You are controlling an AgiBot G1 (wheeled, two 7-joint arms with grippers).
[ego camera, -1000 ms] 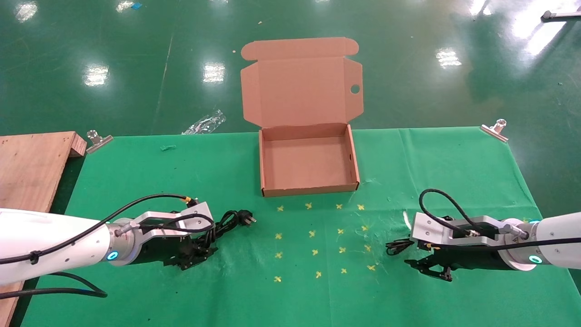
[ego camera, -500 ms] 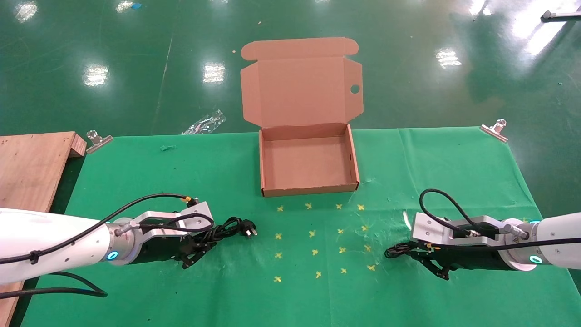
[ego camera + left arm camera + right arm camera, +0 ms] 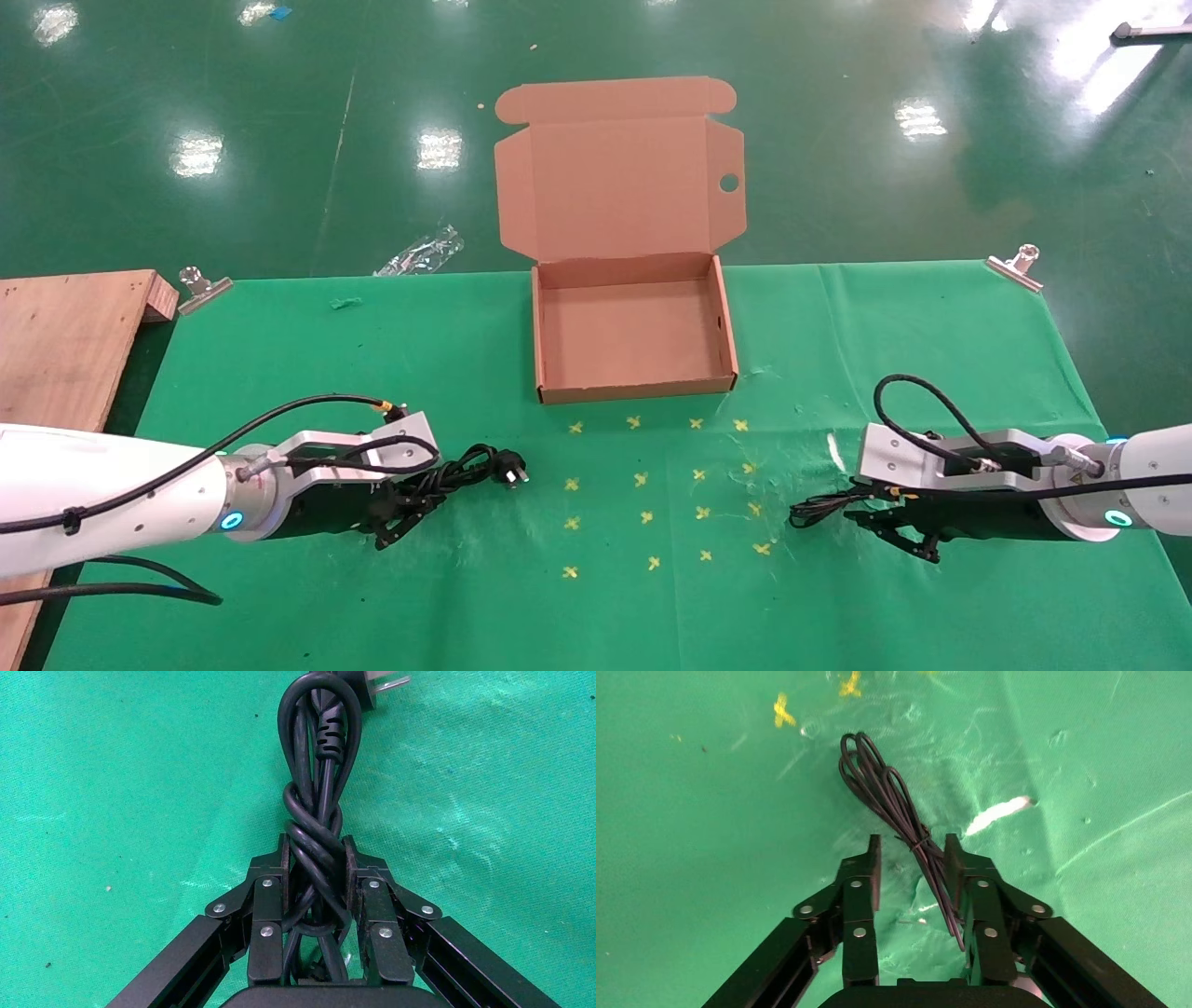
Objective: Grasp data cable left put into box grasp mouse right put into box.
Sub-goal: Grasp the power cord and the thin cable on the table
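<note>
The mouse itself is not being shown in any view: only its thin black cord, gathered into a narrow bundle and cinched by a small tie, is being seen, running back between the fingers of the right pincer toward the wrist, where it is being cut off by the pincer's body. In the head view that cord is poking out toward the middle of the desk from the right pincer, which is being held low over the green cloth at the desk's near right. Its jaws are standing partly apart, the cord lying close against one finger; whether the cord is being pinched cannot be told.

At the near left, the left pincer is being kept closed on the data cable, a thick, smooth black cord twisted into a knot-like bundle squeezed between the two flat pads. The plug with metal prongs is being cut off at the edge of that view; in the head view the plug is pointing toward the desk's centre from the left pincer.

The box, of brown corrugated cardboard, is sitting open at the far middle, well apart from both pincers, its lid raised.
</note>
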